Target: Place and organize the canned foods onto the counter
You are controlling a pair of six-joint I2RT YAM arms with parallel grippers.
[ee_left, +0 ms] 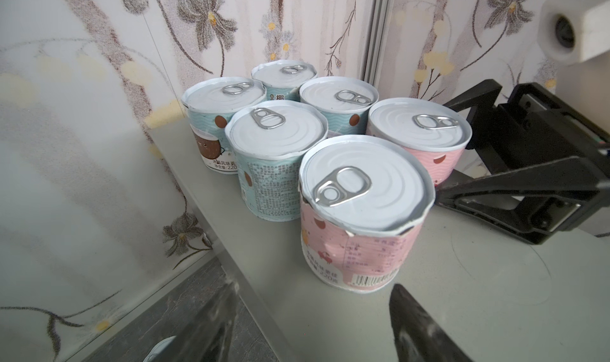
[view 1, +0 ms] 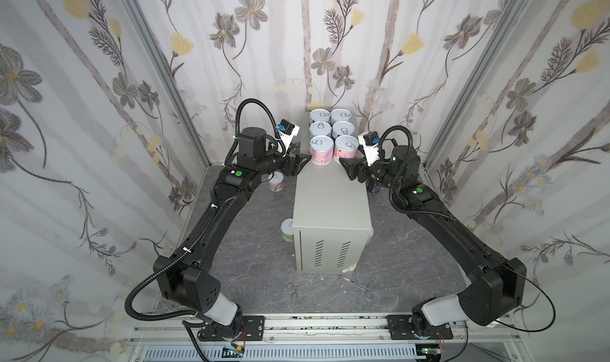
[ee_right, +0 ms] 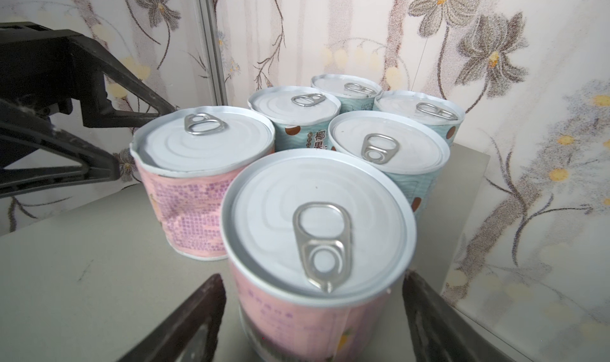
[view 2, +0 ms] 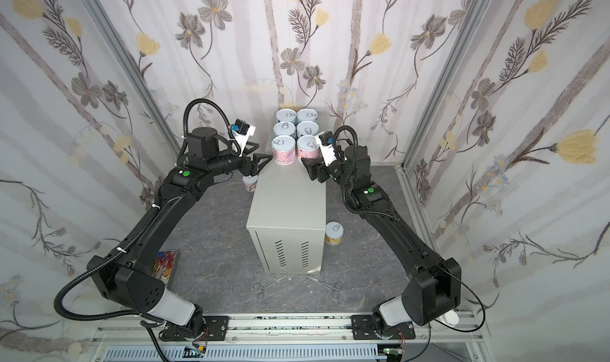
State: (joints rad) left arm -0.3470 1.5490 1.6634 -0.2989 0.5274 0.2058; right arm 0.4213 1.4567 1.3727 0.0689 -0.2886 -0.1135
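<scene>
Four teal-labelled short cans [view 1: 331, 126] crowd behind two pink-labelled cans [view 1: 332, 150] on the light-grey metal desk [view 1: 331, 208], flanked by open left hand [view 1: 304, 160] and open right hand [view 1: 343, 165].

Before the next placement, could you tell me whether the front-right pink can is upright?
Upright: the front-right pink can stands on the counter, pull-tab lid facing up.

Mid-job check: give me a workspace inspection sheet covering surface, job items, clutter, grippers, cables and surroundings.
Surface: grey counter top, near half bare; dark marbled floor around it.
Job's things: six cans in two columns at the counter's far end, front pair pink; three more cans on the floor.
Clutter: two pairs of scissors before the counter.
Grippers: left gripper open beside the front-left can; right gripper open, fingers flanking the front-right can.
Cables: corrugated hoses along both arms.
Surroundings: floral wallpaper walls.
</scene>
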